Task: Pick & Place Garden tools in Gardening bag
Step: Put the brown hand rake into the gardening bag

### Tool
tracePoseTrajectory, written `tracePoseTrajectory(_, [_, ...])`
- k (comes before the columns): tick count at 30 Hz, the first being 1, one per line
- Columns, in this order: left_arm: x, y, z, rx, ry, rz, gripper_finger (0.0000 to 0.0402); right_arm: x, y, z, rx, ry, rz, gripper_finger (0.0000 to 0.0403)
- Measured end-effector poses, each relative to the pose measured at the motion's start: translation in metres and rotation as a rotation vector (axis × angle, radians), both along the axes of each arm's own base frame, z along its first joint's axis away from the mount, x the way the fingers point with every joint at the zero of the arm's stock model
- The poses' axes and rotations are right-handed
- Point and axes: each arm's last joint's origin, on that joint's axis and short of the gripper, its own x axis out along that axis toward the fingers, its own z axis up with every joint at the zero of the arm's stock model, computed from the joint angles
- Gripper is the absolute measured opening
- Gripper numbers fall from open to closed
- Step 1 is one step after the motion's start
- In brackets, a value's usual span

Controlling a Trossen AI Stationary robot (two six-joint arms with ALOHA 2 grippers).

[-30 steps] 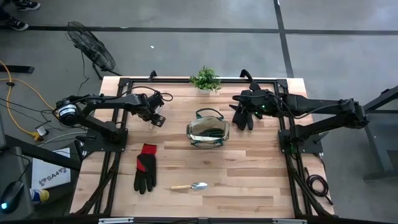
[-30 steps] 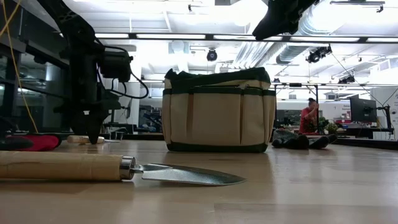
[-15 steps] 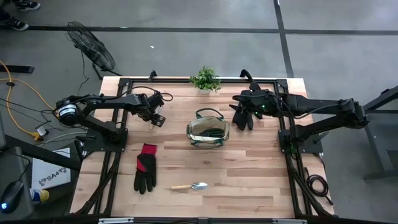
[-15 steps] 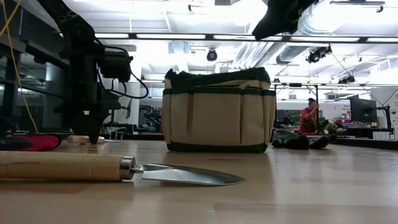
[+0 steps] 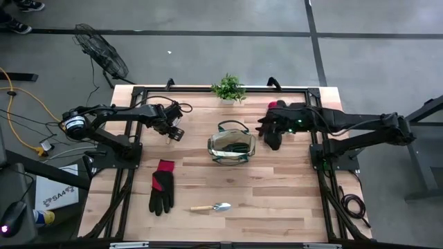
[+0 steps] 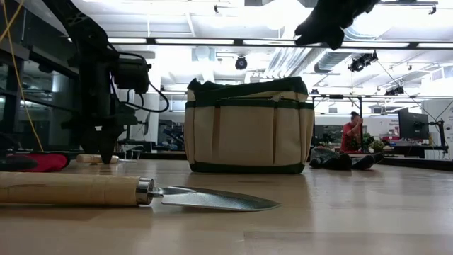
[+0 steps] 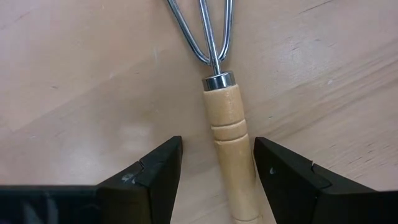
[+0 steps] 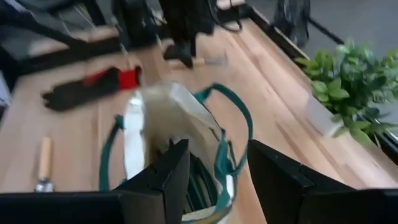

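A hand rake (image 7: pixel 214 37) with a wooden handle (image 7: pixel 225 118) lies flat on the table at the far left. My left gripper (image 5: pixel 174 133) points down over it, open, one finger on each side of the handle. To the right of the olive gardening bag (image 5: pixel 232 145), my right gripper (image 5: pixel 277 123) is up in the air, part open and empty, above a black glove (image 5: pixel 270 135) that lies on the table, its red cuff (image 5: pixel 280 104) pointing toward the far edge. A second glove (image 5: pixel 161 187) and a wooden-handled trowel (image 5: pixel 211 207) lie flat near the front. My right gripper is clear of the table, high above it in the low view (image 6: pixel 331 20). The right wrist view shows nothing held between the fingers.
A small potted plant (image 5: pixel 228 88) stands at the far edge behind the bag. The bag stands upright with its mouth open and dark items inside (image 8: pixel 199 177). Black frame rails (image 5: pixel 131 166) run along the table's sides. Bare wood lies between the bag and the front edge.
My right gripper has tipped and rolled in the last half second, with nothing held. The glove has not moved; its red cuff now shows on the far side because the arm above it has moved.
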Motion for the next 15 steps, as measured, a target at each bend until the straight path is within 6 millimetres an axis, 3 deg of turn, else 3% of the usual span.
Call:
tracePoseTrajectory(8, [0.000,0.000,0.000,0.000,0.001,0.000,0.0198,-0.040,0.001,-0.021,0.020,-0.232,0.009,0.0154])
tracePoseTrajectory(15, [0.000,0.000,0.000,0.001,0.001,0.000,0.0198,-0.067,0.000,-0.061,0.066,-0.375,0.032,0.0154])
